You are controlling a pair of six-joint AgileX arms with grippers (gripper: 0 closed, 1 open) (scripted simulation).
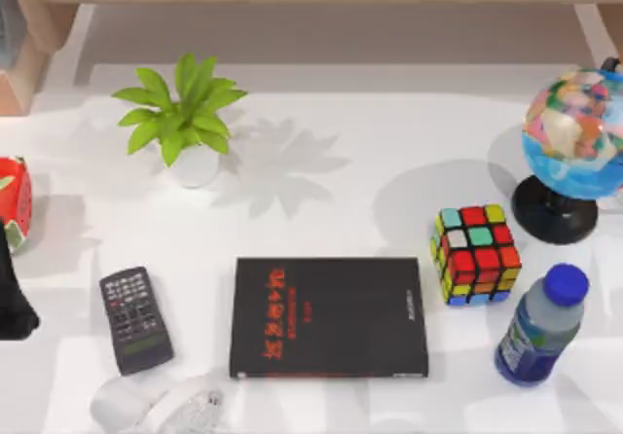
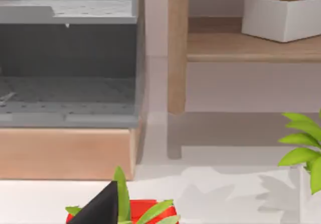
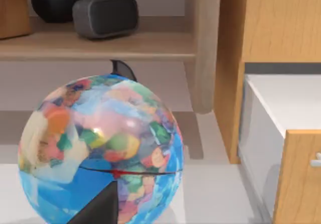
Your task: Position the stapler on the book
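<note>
Your white desk (image 1: 321, 171) carries everything here. The flat black book with red characters on its cover (image 1: 329, 317) lies at the middle of the front of the desk, flat, with nothing on top of it. To its right, at the desk's right edge, you have a multicoloured globe on a black stand (image 1: 574, 137). A green leafy plant in a white pot (image 1: 185, 123) stands behind the book to the left. A colourful puzzle cube (image 1: 475, 255) sits just off the book's far right corner, and a blue-capped plastic bottle (image 1: 540, 327) stands to the right of that. A dark grey calculator lies just left of the book.

A pale whitish object (image 1: 161, 405) rests by the book's near left corner, cut by the frame. You cannot tell whether it is the stapler.

Your left gripper (image 2: 100, 209) hangs over the desk's left edge above a red, green-leafed object (image 1: 14, 200), well apart from the book. Your right gripper (image 3: 100, 209) hovers by the globe. You cannot tell how wide either one stands.
</note>
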